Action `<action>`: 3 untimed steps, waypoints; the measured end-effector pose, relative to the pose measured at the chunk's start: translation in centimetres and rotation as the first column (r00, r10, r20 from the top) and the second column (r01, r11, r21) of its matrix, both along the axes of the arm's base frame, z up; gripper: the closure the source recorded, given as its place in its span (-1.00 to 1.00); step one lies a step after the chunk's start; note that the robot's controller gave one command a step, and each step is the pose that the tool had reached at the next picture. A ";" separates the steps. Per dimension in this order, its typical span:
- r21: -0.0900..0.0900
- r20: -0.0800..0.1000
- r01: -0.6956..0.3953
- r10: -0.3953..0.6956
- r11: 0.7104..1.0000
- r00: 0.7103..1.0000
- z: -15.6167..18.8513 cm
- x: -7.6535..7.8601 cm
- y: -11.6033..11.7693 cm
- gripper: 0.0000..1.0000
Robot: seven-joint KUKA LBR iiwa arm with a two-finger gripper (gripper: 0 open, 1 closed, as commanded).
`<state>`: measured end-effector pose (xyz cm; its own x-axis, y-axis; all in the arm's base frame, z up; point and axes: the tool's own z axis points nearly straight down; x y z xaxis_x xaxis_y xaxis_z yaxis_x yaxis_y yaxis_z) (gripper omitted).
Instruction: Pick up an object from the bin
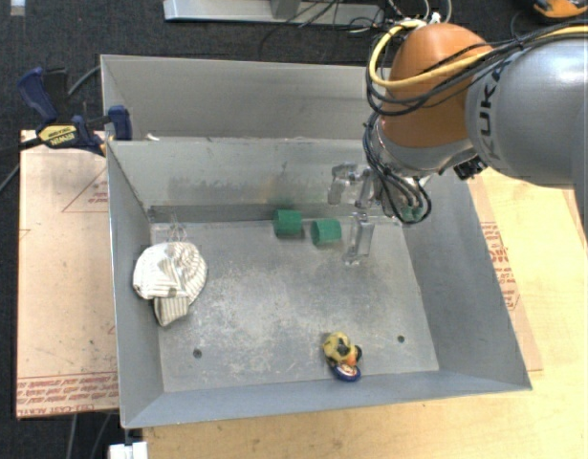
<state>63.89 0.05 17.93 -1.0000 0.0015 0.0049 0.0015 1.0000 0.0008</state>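
Now the claw [355, 249] is low over the bin [274, 304] floor, open or shut I can't tell. Green block [325, 232] just to its left, 2nd block [288, 223] beyond. Prob. light, stiff, grippy enough — pinch across flat opposite faces.

- Bin [227, 175]: grey sheet metal, matt; floor dull and scuffed.
- Ribbed cloth [169, 272]: white, soft knit texture.
- Left green block [288, 223] and right green block [325, 232]: matt, smooth faces.
- Toy figure [342, 355]: glossy, plastic-looking.
- Orange cover [432, 79]: smooth, semi-gloss.
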 end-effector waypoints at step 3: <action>0.002 0.024 0.107 -0.107 0.994 0.994 -10.3 -0.5 -0.6 1.00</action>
<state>63.42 -0.60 7.66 -0.9939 0.1082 -0.0195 0.1082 0.9941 0.0029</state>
